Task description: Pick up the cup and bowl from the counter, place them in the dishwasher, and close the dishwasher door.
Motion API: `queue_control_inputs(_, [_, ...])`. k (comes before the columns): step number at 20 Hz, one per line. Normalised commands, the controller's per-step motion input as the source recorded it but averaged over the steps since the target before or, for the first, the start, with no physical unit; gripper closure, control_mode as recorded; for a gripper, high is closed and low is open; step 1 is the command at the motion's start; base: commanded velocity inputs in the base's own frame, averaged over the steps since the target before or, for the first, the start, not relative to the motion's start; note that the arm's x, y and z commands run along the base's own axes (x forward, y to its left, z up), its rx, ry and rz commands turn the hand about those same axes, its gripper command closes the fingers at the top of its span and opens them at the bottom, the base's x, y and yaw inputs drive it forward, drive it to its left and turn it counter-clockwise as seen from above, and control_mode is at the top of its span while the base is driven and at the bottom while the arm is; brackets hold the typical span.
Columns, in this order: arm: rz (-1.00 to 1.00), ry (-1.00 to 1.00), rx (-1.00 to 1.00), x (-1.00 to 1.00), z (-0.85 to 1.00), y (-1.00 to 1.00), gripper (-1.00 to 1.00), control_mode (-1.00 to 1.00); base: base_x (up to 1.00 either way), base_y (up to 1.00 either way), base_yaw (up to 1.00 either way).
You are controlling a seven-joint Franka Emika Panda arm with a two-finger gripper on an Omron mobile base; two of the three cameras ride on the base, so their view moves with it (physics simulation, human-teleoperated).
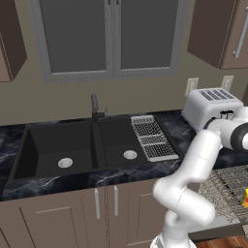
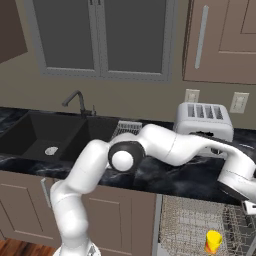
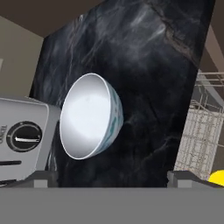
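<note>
Two fingertips [image 3: 41, 178] of my gripper [image 3: 111, 180] stand wide apart, nothing between them. Bowl [image 3: 89, 116] sits on counter [image 3: 144, 65], just beside toaster [image 3: 22, 140], ahead of my fingers. Yellow cup [image 2: 213, 241] stands in dishwasher rack [image 2: 187, 225], pulled out below counter's front edge. Sink [image 1: 72, 145] well apart, toward counter's far end.
</note>
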Motion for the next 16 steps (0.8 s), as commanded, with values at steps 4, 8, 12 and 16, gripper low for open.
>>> queue_control_inputs(4, [0.0, 0.0, 0.0, 0.4, 0.0, -0.16, -1.0, -1.0, 0.0, 0.0, 0.0])
queue_control_inputs(8, [0.0, 0.0, 0.0, 0.27, 0.0, -0.19, -1.0, -1.0, 0.0, 0.0, 0.0])
queue_control_inputs(12, [0.0, 0.0, 0.0, 0.14, -0.03, -0.19, -1.0, -1.0, 0.0, 0.0, 0.0])
queue_control_inputs(16, [0.0, 0.0, 0.0, 0.08, -0.1, -0.22, -1.0, -1.0, 0.0, 0.0, 0.0])
